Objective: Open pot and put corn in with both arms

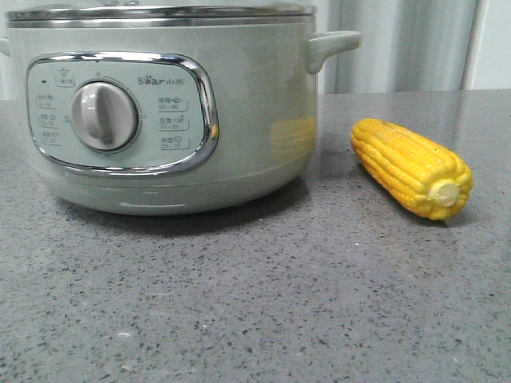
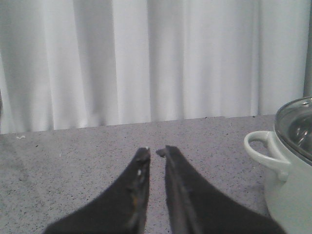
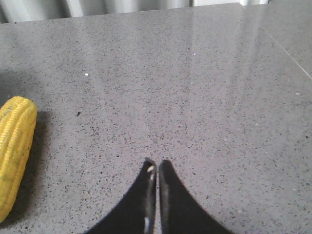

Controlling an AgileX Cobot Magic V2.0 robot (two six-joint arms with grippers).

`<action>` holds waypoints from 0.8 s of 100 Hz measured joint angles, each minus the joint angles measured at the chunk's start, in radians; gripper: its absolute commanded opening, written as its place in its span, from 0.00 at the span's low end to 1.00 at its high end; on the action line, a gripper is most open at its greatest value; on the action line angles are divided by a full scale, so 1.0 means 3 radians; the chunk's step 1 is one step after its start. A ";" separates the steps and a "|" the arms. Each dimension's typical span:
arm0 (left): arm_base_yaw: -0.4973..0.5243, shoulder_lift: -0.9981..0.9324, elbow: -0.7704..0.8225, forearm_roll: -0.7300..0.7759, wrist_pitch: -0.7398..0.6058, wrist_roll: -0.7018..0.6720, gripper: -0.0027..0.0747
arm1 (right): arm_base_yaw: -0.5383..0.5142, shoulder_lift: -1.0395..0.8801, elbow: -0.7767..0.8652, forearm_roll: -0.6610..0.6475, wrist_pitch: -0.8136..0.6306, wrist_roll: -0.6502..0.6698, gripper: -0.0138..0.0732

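Note:
The pale green pot (image 1: pixel 239 104) stands on the grey counter at the left of the front view, with its glass lid (image 1: pixel 160 11) on. The yellow corn (image 1: pixel 411 167) lies on the counter to its right, stub end toward the camera. Neither gripper shows in the front view. In the left wrist view my left gripper (image 2: pixel 153 151) is shut and empty above the counter, with the pot (image 2: pixel 287 190) and its side handle (image 2: pixel 265 151) off to one side. In the right wrist view my right gripper (image 3: pixel 156 163) is shut and empty, with the corn (image 3: pixel 14 151) apart from it.
The speckled grey counter (image 1: pixel 255 303) runs under everything. White curtains (image 2: pixel 146 58) hang behind its far edge.

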 measured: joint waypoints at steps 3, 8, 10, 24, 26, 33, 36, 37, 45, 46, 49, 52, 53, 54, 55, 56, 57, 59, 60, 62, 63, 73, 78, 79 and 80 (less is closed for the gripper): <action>0.0000 0.0000 0.0000 0.0000 -0.0008 0.0000 0.40 | 0.0000 0.0000 0.0000 0.0000 0.0000 0.0000 0.07; 0.0000 0.0000 0.0000 0.0000 -0.0015 0.0000 0.50 | 0.0000 0.0000 0.0000 0.0000 0.0000 0.0000 0.07; 0.0000 0.0000 0.0000 0.0000 -0.0023 0.0000 0.54 | 0.0000 0.0000 0.0000 0.0000 0.0000 0.0000 0.07; 0.0000 0.0000 0.0000 -0.0160 -0.0135 0.0000 0.58 | 0.0000 0.0000 0.0000 0.0000 0.0000 0.0000 0.07; 0.0000 0.0000 0.0000 -0.0181 -0.0156 0.0000 0.58 | 0.0000 0.0000 0.0000 0.0000 0.0000 0.0000 0.07; 0.0000 0.0000 0.0000 -0.0221 -0.0220 0.0000 0.58 | 0.0000 0.0000 0.0034 0.0000 0.0000 0.0000 0.07; 0.0000 0.0003 0.0000 -0.0228 -0.0246 0.0000 0.58 | 0.0000 0.0000 0.0056 0.0000 -0.0013 0.0000 0.07; 0.0000 0.0012 0.0000 -0.0228 -0.0257 0.0000 0.58 | 0.0000 0.0000 0.0069 0.0000 -0.0014 0.0000 0.07; -0.0015 0.0059 -0.0008 -0.0240 -0.0296 0.0000 0.58 | 0.0000 0.0000 0.0138 0.0000 -0.0058 0.0000 0.07; -0.0015 0.0076 -0.0008 -0.0240 -0.0296 0.0000 0.58 | 0.0000 0.0000 0.0139 0.0000 -0.0058 0.0000 0.07; -0.0049 0.0105 -0.0014 -0.0249 -0.0318 0.0000 0.58 | 0.0000 0.0000 0.0167 0.0000 -0.0083 0.0000 0.07; -0.0086 0.0137 -0.0022 -0.0249 -0.0336 0.0000 0.58 | 0.0000 0.0000 0.0174 0.0000 -0.0106 0.0000 0.07; -0.0097 0.0154 -0.0022 -0.0249 -0.0343 0.0000 0.58 | 0.0000 0.0000 0.0180 0.0000 -0.0111 0.0000 0.07; -0.0119 0.0163 -0.0030 -0.0249 -0.0366 0.0000 0.58 | 0.0000 0.0000 0.0179 0.0000 -0.0112 0.0000 0.07; -0.0131 0.0181 -0.0031 -0.0249 -0.0366 0.0000 0.58 | 0.0000 0.0000 0.0179 0.0000 -0.0123 0.0000 0.07; -0.0156 0.0190 -0.0040 -0.0249 -0.0366 0.0000 0.58 | 0.0000 0.0000 0.0182 0.0000 -0.0123 0.0000 0.07; -0.0169 0.0209 -0.0041 -0.0249 -0.0366 0.0000 0.58 | 0.0000 0.0000 0.0188 0.0000 -0.0132 0.0000 0.07; -0.0210 0.0230 -0.0056 -0.0249 -0.0366 0.0000 0.58 | 0.0000 0.0000 0.0187 0.0000 -0.0148 0.0000 0.07; -0.0224 0.0250 -0.0057 -0.0249 -0.0366 0.0000 0.58 | 0.0000 0.0000 0.0187 0.0000 -0.0148 0.0000 0.07; -0.0269 0.0282 -0.0076 -0.0249 -0.0396 0.0000 0.58 | 0.0000 0.0000 0.0187 0.0000 -0.0155 0.0000 0.07; -0.0302 0.0294 -0.0083 -0.0249 -0.0410 0.0000 0.58 | 0.0000 0.0000 0.0187 0.0000 -0.0155 0.0000 0.07; -0.0561 0.0466 -0.0179 -0.0249 -0.0563 0.0000 0.58 | 0.0014 0.0000 0.0189 0.0000 -0.0176 0.0000 0.07; -0.0703 0.0587 -0.0231 -0.0243 -0.0662 0.0000 0.58 | 0.0014 0.0000 0.0195 0.0000 -0.0193 0.0000 0.07; -0.0723 0.0604 -0.0246 -0.0242 -0.0689 0.0000 0.58 | 0.0014 0.0000 0.0201 0.0000 -0.0193 0.0000 0.07; -0.0765 0.0620 -0.0254 -0.0227 -0.0702 0.0000 0.58 | 0.0014 0.0000 0.0197 0.0000 -0.0193 0.0000 0.07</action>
